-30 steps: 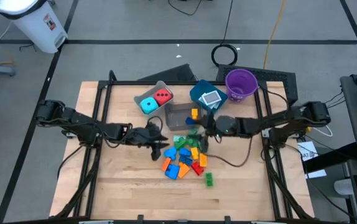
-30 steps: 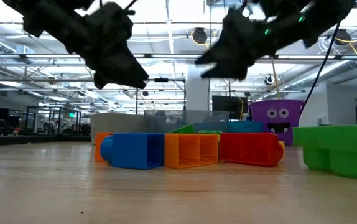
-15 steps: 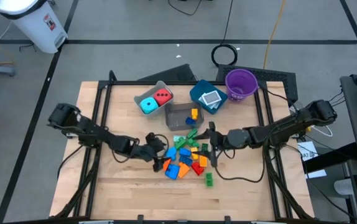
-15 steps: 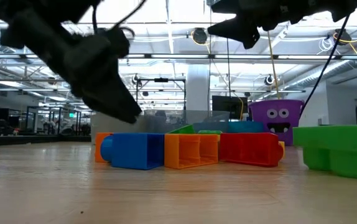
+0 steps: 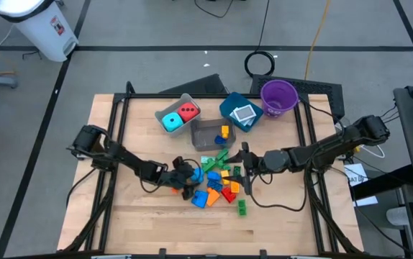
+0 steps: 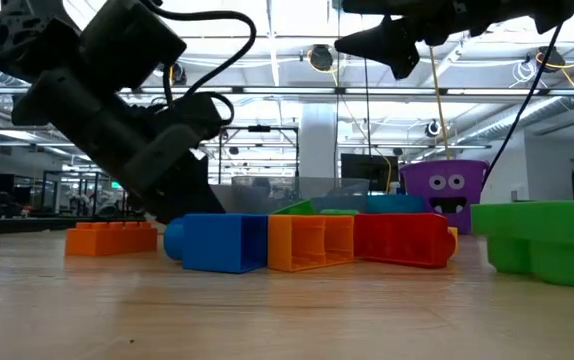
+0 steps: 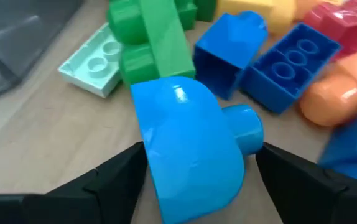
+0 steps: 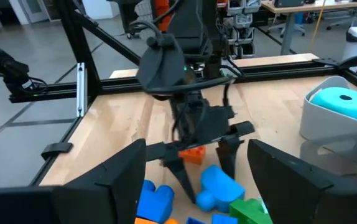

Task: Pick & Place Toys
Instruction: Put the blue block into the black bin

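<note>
Left gripper [image 5: 185,179] is down at the left edge of the brick pile [image 5: 217,183] mid-desk [image 5: 142,216], fingers spread either side of a blue brick [image 7: 191,143], not clamped on it. Right gripper [image 5: 244,173] hovers over the pile's right side, fingers parted and holding nothing; an orange brick [image 6: 112,238] lies apart.

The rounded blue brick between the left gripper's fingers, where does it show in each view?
High view: rounded blue brick at the pile's left edge.
Low view: hidden behind another blue brick.
Left wrist view: centre.
Right wrist view: low centre.
Shared landmark: the orange brick beside it.
</note>
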Robot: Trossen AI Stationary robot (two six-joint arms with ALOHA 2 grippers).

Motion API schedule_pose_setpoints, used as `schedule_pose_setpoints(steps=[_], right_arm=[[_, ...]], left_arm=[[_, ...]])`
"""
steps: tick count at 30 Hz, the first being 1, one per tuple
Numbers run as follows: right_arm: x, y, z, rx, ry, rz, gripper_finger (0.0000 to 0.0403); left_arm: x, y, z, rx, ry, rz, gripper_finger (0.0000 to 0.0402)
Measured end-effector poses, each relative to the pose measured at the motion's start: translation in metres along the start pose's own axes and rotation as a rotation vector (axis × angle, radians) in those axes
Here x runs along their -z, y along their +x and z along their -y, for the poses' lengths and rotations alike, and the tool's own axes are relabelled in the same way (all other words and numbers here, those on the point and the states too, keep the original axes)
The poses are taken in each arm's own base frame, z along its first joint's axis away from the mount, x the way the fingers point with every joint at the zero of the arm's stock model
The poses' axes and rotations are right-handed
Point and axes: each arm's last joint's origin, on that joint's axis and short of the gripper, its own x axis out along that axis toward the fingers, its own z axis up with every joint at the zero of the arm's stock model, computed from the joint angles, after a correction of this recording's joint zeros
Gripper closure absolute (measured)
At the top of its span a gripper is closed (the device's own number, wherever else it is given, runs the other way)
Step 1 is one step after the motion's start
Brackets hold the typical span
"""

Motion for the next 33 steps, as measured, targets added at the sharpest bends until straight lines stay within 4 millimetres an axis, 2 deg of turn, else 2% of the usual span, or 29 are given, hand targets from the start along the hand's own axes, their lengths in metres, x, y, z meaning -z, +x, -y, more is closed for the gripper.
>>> schedule_pose_setpoints(steps=[11,22,26,28,33], right_arm=[[0.000,0.000,-0.002,-0.007,-0.001,0.003,0.0152],[0.000,0.000,-0.002,-0.006,0.000,0.005,0.0152],[0.000,0.000,-0.002,-0.006,0.000,0.005,0.0152],[0.000,0.000,-0.002,-0.006,0.000,0.005,0.0152],[0.000,0.000,-0.002,-0.006,0.000,0.004,0.0152]], left_arm=[[-0.005,0.002,-0.006,-0.035,0.036,0.042,0.0154],[-0.010,0.003,-0.008,-0.035,0.001,0.067,0.0305],[-0.010,0.003,-0.008,-0.036,0.000,0.069,0.0343],[-0.010,0.003,-0.008,-0.036,0.000,0.068,0.0354],[-0.020,-0.003,-0.002,-0.003,0.003,0.083,0.0349]])
